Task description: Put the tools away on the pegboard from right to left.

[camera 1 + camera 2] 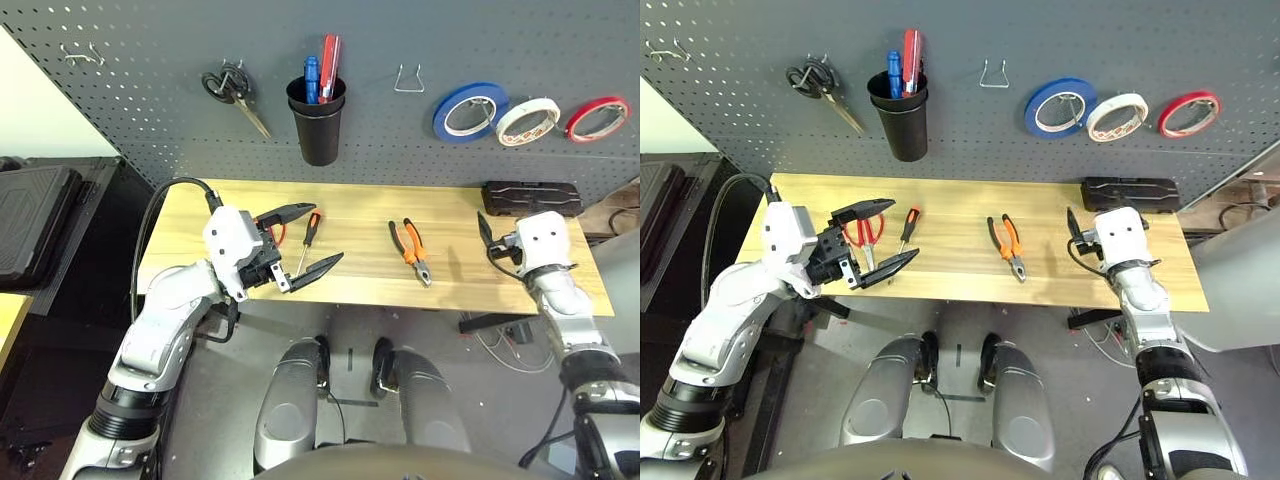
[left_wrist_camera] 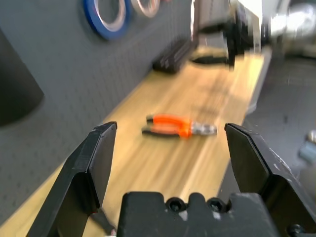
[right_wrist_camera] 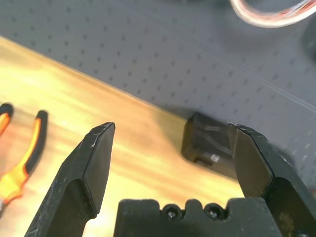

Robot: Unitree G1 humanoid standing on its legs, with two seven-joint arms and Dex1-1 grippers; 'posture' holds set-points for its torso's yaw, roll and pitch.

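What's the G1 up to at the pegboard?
Looks like it's putting tools away on the pegboard, but neither gripper holds anything right now. The white tape already hangs there. The pliers, screwdriver and red scissors lie on the table. The left gripper is open near the screwdriver and red scissors; the right gripper is open near the black case.
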